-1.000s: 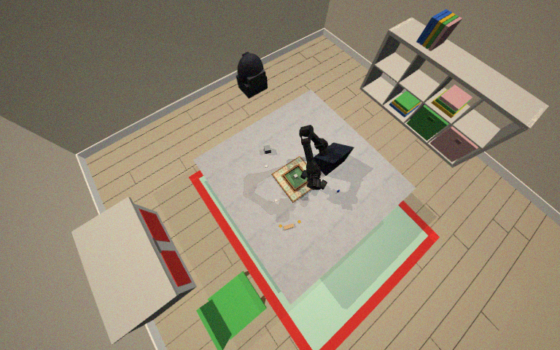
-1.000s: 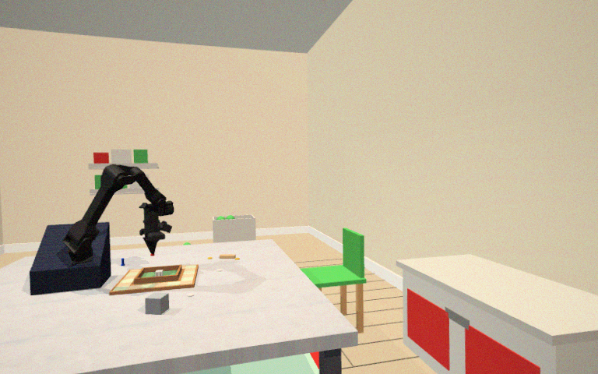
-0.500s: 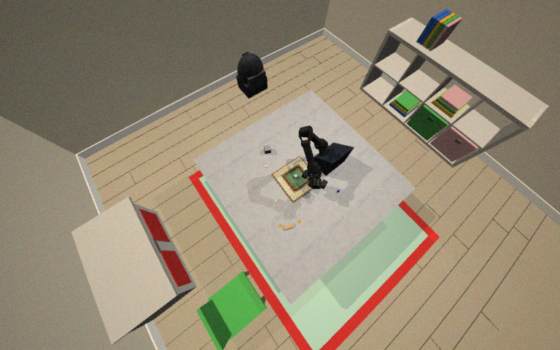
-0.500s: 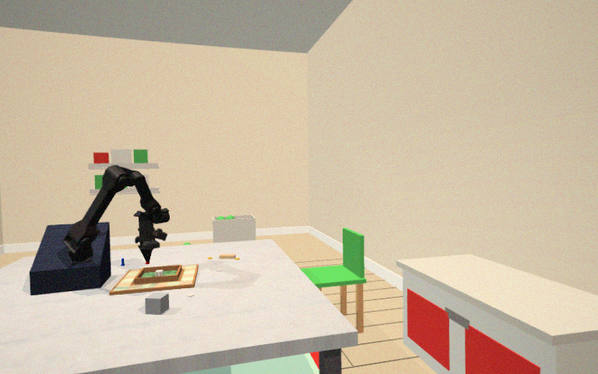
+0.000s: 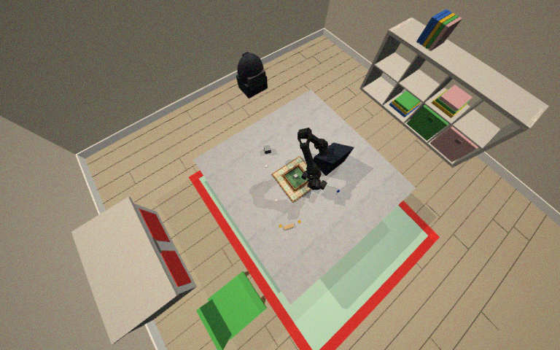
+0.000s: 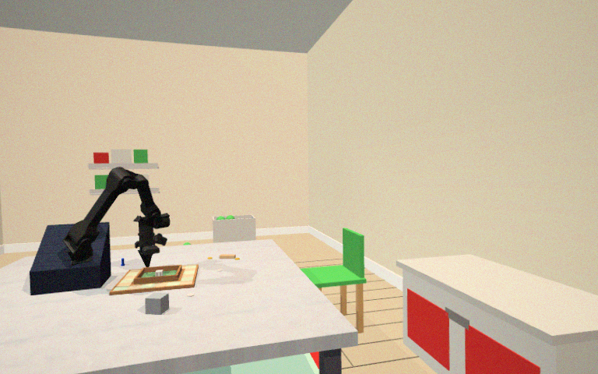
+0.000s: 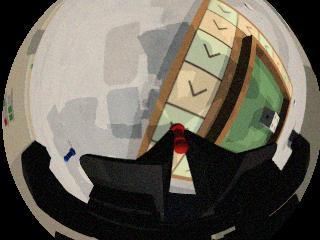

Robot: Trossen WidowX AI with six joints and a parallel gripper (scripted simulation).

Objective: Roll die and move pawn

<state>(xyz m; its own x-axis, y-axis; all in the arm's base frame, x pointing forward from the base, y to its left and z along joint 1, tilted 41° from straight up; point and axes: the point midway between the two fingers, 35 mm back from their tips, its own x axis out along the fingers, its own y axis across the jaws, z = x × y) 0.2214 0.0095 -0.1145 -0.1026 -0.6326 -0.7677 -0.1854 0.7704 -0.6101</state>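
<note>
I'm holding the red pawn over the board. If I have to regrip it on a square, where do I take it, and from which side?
Pinch the red pawn at its rounded top from straight above, as the end effector does now. It is small, and the tray wall beside the squares likely crowds a sideways approach.

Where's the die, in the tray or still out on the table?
In the tray. The white die lies on the green floor of the dice tray; the exterior view shows it inside the tray walls too. Top pips unreadable.

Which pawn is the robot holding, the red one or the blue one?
The red pawn: it is pinched in the gripper above the board. The blue pawn stands on the table, off the board.
</note>
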